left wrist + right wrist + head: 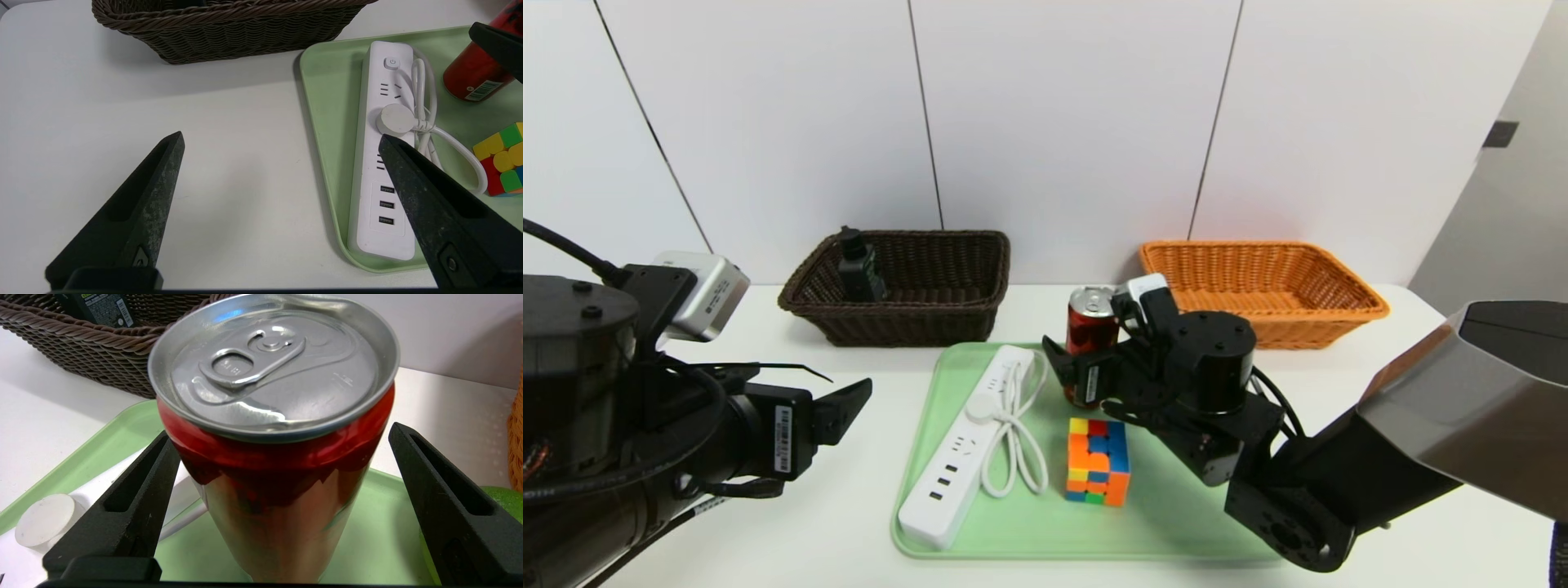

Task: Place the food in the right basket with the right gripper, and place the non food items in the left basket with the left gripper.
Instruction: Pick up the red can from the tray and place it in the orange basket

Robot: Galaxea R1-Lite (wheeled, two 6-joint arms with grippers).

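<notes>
left gripper fingers apart, right gripper likewise

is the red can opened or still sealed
Sealed. In the right wrist view the red can has its pull tab lying flat on an unbroken lid; it stands upright between the open right gripper fingers.

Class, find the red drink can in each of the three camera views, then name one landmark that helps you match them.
Head view: red can stands upright at the green tray's far edge, right gripper around it.
Left wrist view: can near the frame's edge.
Right wrist view: can fills the centre between open fingers.
Shared landmark: white power strip.
</notes>
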